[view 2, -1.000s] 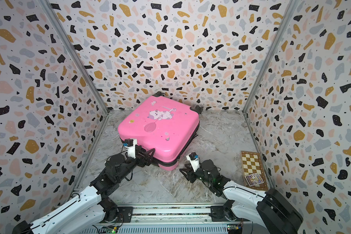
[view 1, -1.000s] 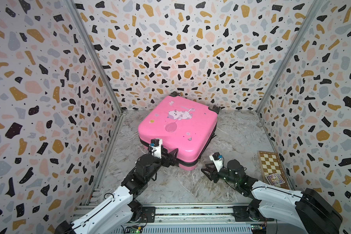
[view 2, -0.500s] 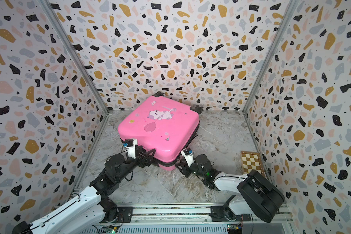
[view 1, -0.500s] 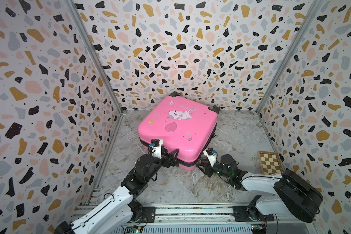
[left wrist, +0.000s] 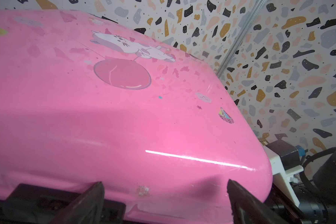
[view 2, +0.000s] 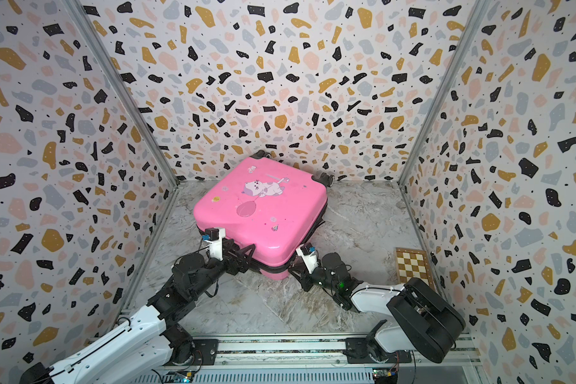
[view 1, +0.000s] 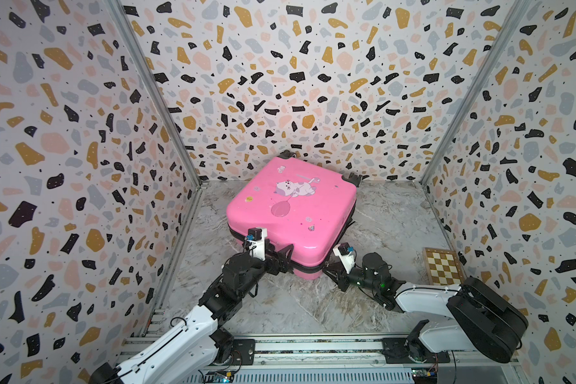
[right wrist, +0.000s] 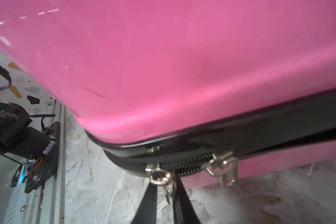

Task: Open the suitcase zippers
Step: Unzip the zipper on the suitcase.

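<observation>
Here zipper pull [right wrist: 159,176] pinched inside right tool [right wrist: 166,187].

chessboard [view 2: 411,266] corner hidden by right arm [view 2: 419,309], suitcase [right wrist: 182,58] cropped, zippers [right wrist: 182,168] blurred

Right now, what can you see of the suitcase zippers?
The zippers are a black toothed band in the seam of the glossy pink suitcase, rounding its near corner. Two silvery metal sliders sit close together, teeth showing between them, tabs hanging down. The right gripper pinches one tab; the other hangs free.
</observation>
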{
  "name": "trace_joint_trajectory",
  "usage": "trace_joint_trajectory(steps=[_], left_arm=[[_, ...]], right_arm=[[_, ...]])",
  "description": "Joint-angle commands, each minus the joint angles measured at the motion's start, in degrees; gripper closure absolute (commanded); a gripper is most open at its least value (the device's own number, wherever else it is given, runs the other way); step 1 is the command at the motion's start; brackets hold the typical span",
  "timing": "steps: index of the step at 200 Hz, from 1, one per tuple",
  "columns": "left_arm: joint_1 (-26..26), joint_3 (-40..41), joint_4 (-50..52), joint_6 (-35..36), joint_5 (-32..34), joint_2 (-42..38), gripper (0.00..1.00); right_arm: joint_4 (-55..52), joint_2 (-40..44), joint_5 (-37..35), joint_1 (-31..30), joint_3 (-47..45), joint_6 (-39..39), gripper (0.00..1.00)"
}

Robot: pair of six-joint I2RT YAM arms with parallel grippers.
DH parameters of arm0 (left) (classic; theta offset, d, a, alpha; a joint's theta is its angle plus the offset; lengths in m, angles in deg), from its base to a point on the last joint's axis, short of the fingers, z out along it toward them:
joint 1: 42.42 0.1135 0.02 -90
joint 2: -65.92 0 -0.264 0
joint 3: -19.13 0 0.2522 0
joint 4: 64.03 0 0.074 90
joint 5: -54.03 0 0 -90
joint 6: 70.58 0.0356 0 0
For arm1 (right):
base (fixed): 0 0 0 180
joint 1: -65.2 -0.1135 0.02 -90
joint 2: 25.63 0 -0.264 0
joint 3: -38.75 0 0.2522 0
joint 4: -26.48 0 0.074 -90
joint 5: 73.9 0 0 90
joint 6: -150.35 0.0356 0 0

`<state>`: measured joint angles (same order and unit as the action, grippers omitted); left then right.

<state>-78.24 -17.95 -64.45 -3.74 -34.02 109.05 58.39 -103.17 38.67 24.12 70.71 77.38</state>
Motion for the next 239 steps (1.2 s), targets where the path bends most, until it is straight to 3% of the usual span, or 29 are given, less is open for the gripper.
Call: trace_joint_trajectory(steps=[1, 54, 82, 123, 183, 239], left_arm=[[-0.4, -0.6, -1.5, 0.0, -1.0, 0.1, 0.01], [-0.4, -0.5, -1.7, 0.0, -0.9, 0.3, 0.01], [-0.3, -0.7, -1.9, 0.0, -1.5, 0.9, 0.01], [-0.4, -1.6, -2.4, 0.0, -3.7, 3.3, 0.01], [-0.6, -2.4, -3.8, -0.1, -6.8, 6.5, 0.01], [-0.7, -2.4, -4.9, -0.9, -8.1, 7.2, 0.01]], right_arm=[[2.1, 2.4, -1.6, 0.3, 0.1, -0.1, 0.86], [1.1, 3.6, -2.6, 0.3, -0.6, -0.1, 1.00], [-2.6, 5.3, -6.7, -1.4, -1.0, -0.9, 1.00], [-13.7, 10.2, -21.4, -8.1, -0.3, -2.9, 1.00], [-23.0, 11.2, -32.3, -21.2, 3.6, -6.2, 1.00], [-24.8, 5.2, -35.8, -28.9, 8.6, -8.1, 1.00]])
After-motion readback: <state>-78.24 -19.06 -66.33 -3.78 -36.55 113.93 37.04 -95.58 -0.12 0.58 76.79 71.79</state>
